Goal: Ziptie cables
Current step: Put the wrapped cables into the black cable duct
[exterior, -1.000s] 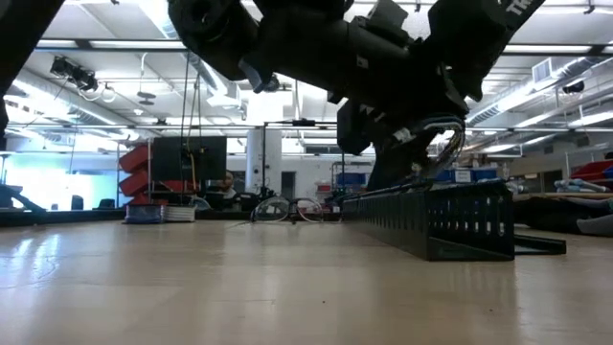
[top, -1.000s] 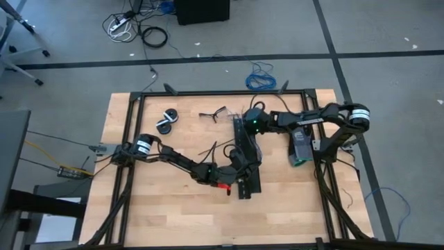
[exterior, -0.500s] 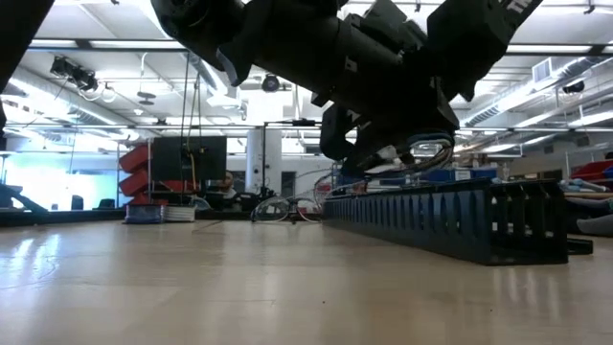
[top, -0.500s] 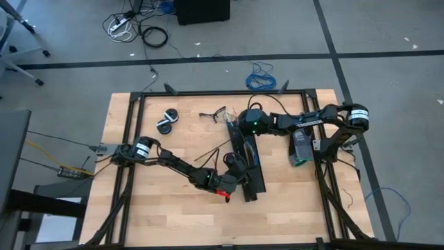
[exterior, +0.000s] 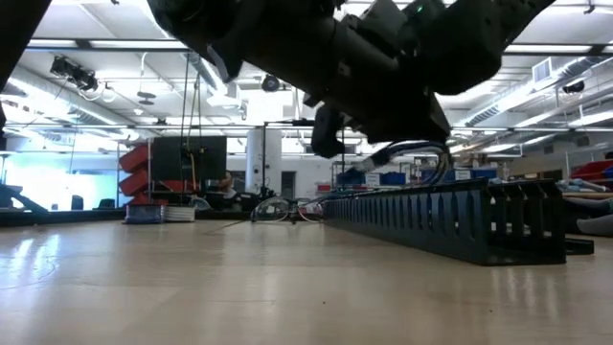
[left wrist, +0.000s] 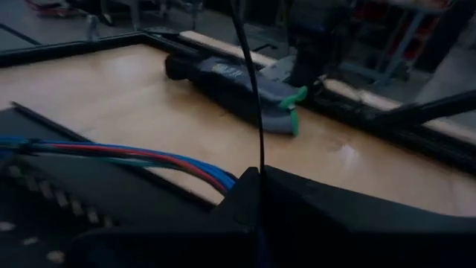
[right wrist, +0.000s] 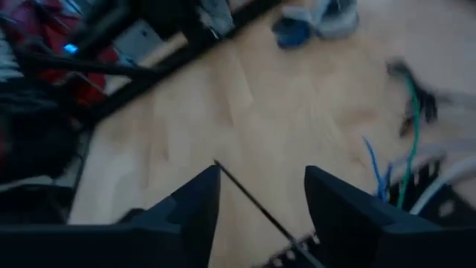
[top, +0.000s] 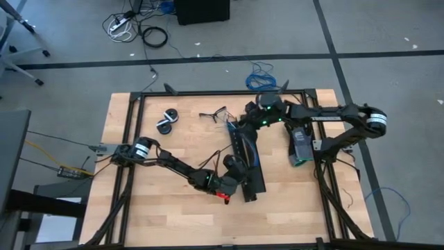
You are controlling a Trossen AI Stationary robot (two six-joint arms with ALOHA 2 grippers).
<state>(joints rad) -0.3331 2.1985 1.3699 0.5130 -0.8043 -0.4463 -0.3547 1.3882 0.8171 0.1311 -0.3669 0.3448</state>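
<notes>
Since a second ago your right gripper point(top: 251, 122) has let go and pulled back toward the far end of the black perforated strip point(top: 248, 161), with the arm straightened out behind it; the strip itself has swung a little and now lies slanted across the table point(top: 166, 208).

The cables point(left wrist: 126, 155) show in your left wrist view as a bundle of blue, red and green wires running along the strip, just beside your left fingers. In the high view a blue strand of them lies along the strip between your two grippers. In the right wrist view more blue, green and pale wires point(right wrist: 405, 149) splay out off to one side of the right fingers point(right wrist: 195, 202).

One ziptie point(left wrist: 251, 97) rises straight up out of your left gripper point(top: 232, 182), pinched between jaws that are pressed together. A second thin black ziptie point(right wrist: 256, 205) lies in the gap between your right jaws, which stand spread apart and touch nothing.

Your left gripper sits at the near end of the strip. A dark work glove with a green-edged cuff point(left wrist: 245, 85) lies on the table well beyond the left jaws.
</notes>
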